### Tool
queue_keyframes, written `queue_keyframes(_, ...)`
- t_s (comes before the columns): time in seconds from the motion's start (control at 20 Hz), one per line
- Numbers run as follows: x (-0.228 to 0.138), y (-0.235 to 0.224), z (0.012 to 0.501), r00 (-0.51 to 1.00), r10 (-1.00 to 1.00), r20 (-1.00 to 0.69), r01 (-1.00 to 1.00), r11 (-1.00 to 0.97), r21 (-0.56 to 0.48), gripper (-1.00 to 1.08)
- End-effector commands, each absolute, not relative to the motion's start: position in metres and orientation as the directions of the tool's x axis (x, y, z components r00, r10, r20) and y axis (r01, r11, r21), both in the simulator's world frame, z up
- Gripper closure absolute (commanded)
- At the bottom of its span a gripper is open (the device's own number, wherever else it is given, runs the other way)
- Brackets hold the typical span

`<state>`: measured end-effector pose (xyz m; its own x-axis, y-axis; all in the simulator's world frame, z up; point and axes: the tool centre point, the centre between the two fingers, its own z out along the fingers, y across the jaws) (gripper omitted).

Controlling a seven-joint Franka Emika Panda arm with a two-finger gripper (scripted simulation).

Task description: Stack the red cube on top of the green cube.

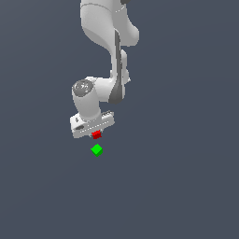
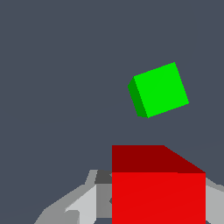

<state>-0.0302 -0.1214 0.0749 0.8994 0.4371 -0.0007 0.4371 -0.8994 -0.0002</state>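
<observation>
Flat slate-grey ground, matte green cube, white tool clenched around matte red cube.

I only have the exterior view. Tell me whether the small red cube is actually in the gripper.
Observer: Yes. In the wrist view the small bright-red cube sits between the white gripper's grey fingers.
Operator: Report whether the cubes touch.
Observer: They don't; in the wrist view, bare dark floor separates the red cube from the small bright-green cube.
Operator: Give me the green cube's orientation.
Observer: It is turned relative to the red cube, their edges not parallel.
</observation>
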Motion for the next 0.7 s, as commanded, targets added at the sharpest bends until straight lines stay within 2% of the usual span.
queue_keyframes(0.0, -0.03, -0.121, 0.092, 0.899, 0.438, 0.0, 0.438, -0.899, 0.0, 1.08)
queue_keyframes(0.3, -0.03, -0.121, 0.117, 0.899, 0.438, 0.0, 0.438, -0.899, 0.0, 1.08)
queue_keyframes(0.65, -0.028, -0.121, 0.117, 0.899, 0.438, 0.001, 0.438, -0.899, 0.001, 1.08)
